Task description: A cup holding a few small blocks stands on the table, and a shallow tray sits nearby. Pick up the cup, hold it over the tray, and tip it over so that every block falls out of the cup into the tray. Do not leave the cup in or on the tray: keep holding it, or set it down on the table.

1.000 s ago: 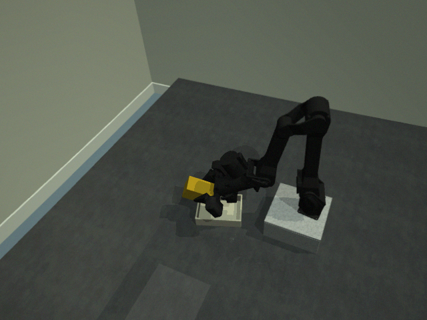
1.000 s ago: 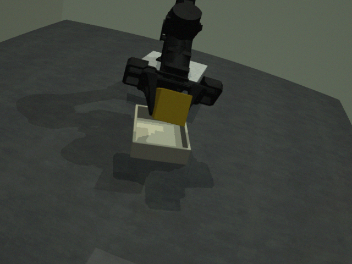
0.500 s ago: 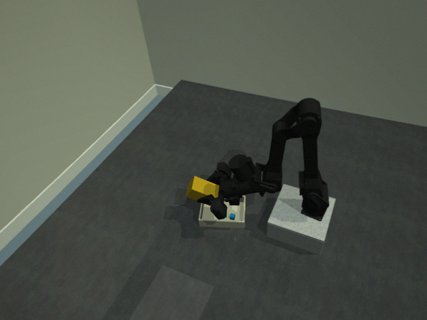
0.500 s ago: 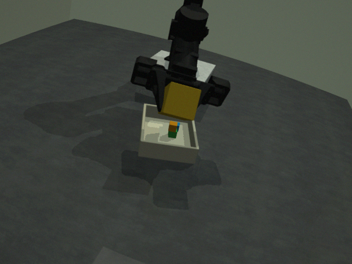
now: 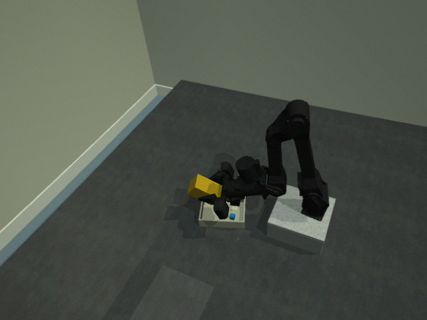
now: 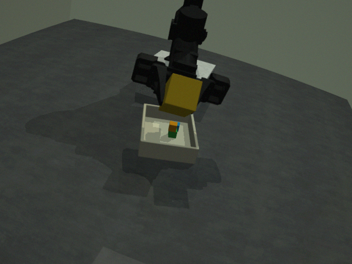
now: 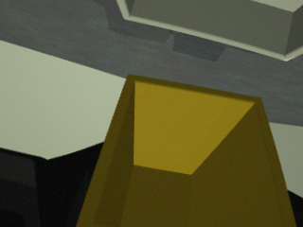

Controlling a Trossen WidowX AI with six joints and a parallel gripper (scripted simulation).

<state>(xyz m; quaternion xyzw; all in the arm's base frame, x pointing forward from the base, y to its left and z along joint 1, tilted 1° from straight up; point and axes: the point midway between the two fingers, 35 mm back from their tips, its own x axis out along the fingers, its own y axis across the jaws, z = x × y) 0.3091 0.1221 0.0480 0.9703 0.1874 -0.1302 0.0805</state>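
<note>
The jaws are clamped on the yellow cup (image 5: pixel 205 186) (image 6: pixel 183 92) (image 7: pixel 189 128), which the gripper (image 5: pixel 210 189) (image 6: pixel 181 98) holds tipped above the tray (image 5: pixel 222 224) (image 6: pixel 168 152) (image 7: pixel 208 38). In the tray lie an orange block (image 6: pixel 172 126), a green block (image 6: pixel 172 134) and a blue block (image 5: pixel 232 216) (image 6: pixel 178 126). The tray sits on a dark grey, mottled table (image 5: pixel 137 193) (image 6: pixel 270 170) (image 7: pixel 85 44), where shadows fall around it. A pale speckled plinth (image 5: pixel 295 237) (image 6: pixel 205 69) carries the black arm (image 5: pixel 305 155) (image 6: pixel 186 37). Beyond the table stand grey-green walls (image 5: pixel 258 45) (image 6: pixel 284 37), with white skirting (image 5: pixel 113 127) above a blue floor (image 5: pixel 119 139).
</note>
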